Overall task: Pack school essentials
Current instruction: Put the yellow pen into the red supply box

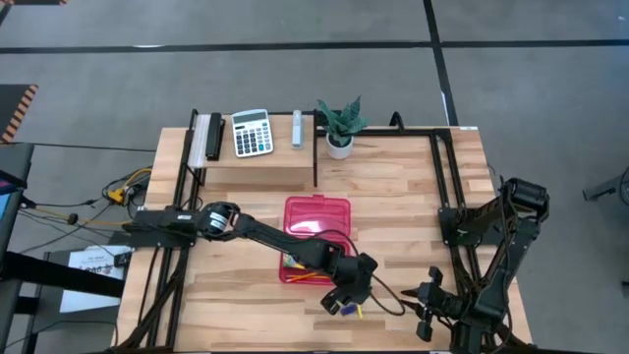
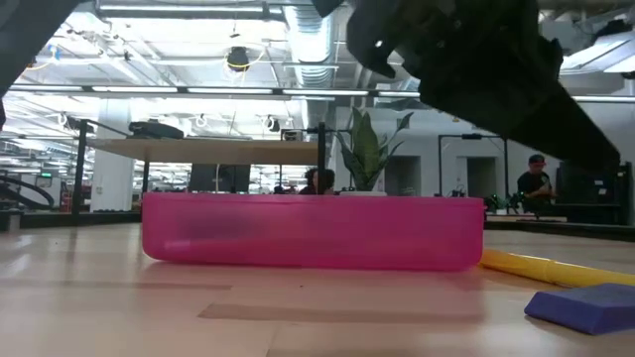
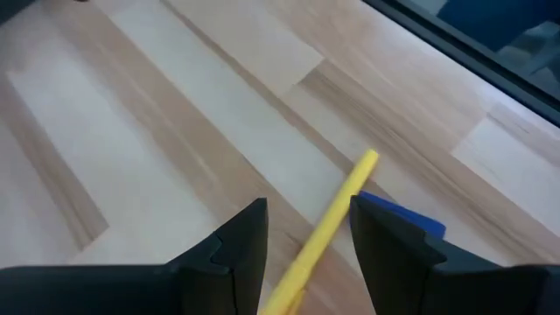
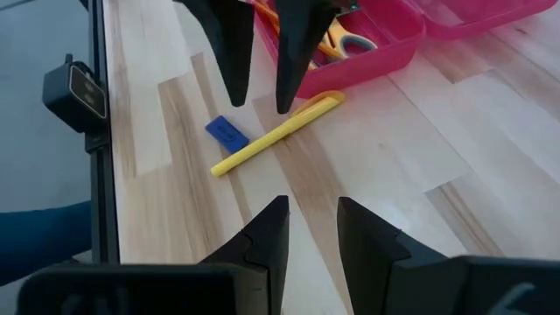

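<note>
A yellow pen-like stick (image 4: 276, 133) lies flat on the wooden table, just in front of the open pink case (image 1: 316, 218). A small blue eraser (image 4: 227, 132) lies beside it. Yellow-handled scissors (image 4: 339, 40) and an orange pencil (image 4: 266, 12) lie in the case's tray. My left gripper (image 4: 261, 105) hangs open just above the stick, pointing down at a slant, one finger on each side of it (image 3: 306, 219), touching nothing. My right gripper (image 4: 311, 214) waits open near the table's front right, with nothing between its fingers.
A white calculator (image 1: 252, 132) stands on the raised wooden shelf at the back, and a small potted plant stands on the table to the right of the shelf. Black frame rails (image 1: 444, 187) run along both table sides. Bare wood lies left of the pink case.
</note>
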Motion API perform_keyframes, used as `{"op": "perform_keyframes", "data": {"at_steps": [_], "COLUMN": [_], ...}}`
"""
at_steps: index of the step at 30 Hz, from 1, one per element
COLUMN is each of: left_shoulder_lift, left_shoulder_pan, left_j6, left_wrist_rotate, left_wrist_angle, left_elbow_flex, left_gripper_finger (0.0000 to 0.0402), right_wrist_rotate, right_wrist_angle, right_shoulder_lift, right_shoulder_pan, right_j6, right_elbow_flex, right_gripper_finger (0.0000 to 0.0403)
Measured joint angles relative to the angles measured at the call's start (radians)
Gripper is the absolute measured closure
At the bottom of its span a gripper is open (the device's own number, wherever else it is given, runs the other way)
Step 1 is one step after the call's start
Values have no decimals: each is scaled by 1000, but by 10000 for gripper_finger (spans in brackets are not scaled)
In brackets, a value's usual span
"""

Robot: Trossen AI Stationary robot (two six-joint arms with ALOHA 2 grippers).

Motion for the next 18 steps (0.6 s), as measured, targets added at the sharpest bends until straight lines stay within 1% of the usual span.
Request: {"op": "perform_keyframes", "data": {"at_steps": [2, 6, 9, 11, 14, 18], "left_shoulder_lift": [12, 41, 58, 65, 66, 65], "left_shoulder_pan": [7, 12, 9, 5, -1, -4], "left_j6": [7, 9, 22, 33, 59, 87], "left_wrist_rotate": [22, 23, 3, -36, -39, -64], "left_wrist_angle": [4, 6, -15, -13, -35, -66], "left_elbow_flex": [0, 0, -1, -1, -1, -1], "left_gripper_finger": [252, 252, 252, 252, 254, 273], "right_wrist_rotate": [-1, -1, -1, -1, -1, -1], "right_wrist_angle": [0, 0, -1, 0, -1, -1], "right_shoulder_lift": [0, 0, 0, 0, 0, 0], "right_shoulder_pan": [0, 1, 6, 6, 7, 6], "right_j6": [0, 0, -1, -3, -3, -3], "right_elbow_flex": [0, 0, 0, 0, 0, 0], "right_gripper_finger": [295, 295, 295, 295, 295, 295]}}
